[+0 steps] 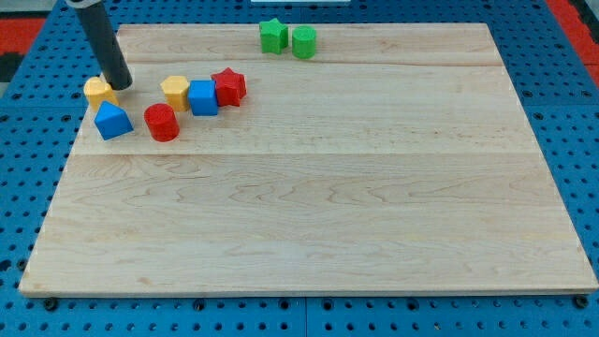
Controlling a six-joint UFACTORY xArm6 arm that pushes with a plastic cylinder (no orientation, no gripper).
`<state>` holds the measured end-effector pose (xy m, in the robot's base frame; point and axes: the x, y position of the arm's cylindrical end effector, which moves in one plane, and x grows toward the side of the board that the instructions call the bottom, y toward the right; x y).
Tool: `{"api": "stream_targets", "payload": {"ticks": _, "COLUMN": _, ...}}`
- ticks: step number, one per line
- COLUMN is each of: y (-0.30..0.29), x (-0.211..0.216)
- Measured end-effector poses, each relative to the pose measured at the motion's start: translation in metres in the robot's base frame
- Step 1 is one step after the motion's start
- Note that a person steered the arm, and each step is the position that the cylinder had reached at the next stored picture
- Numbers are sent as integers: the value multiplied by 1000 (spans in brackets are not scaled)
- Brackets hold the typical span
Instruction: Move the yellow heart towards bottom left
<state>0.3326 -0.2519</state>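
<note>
— While my tip [121, 85] rests on the wooden board [309, 206] near its upper left corner, where does the yellow heart [98, 91] lie?

— Just to the view's left of the tip, touching it or very nearly so; I cannot tell which. The rod [103, 42] rises from there, leaning to the view's upper left, and covers a little of the heart's top right edge.

— Which way does the heart point?

— Too small to say. It looks squat and rounded, a bit wider than tall in this view, with no clear long axis.

— And the rod's end — does it hold anything?

— It is a plain rod with nothing to open or close; it grips nothing and only stands beside the heart.

— What sits near?

— A blue block [112, 121], roughly triangular, lies just below the heart. To the view's right come a red cylinder [161, 123], a second yellow block [175, 92], a blue cube [202, 97] and a red star [227, 87] — the last three pressed together in a row. Two green blocks [287, 38] sit at the top edge, well apart from the rest.
</note>
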Motion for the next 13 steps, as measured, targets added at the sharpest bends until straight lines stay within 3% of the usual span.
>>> {"api": "stream_targets", "payload": {"ticks": 2, "y": -21, "x": -5}}
{"api": "stream_targets", "payload": {"ticks": 3, "y": -15, "x": -63}}
{"api": "stream_targets", "payload": {"ticks": 5, "y": -53, "x": -64}}
{"api": "stream_targets", "payload": {"ticks": 6, "y": -53, "x": -7}}
{"api": "stream_targets", "payload": {"ticks": 11, "y": 11, "x": 165}}
{"api": "stream_targets", "payload": {"ticks": 12, "y": 11, "x": 191}}
{"api": "stream_targets", "payload": {"ticks": 13, "y": 57, "x": 159}}
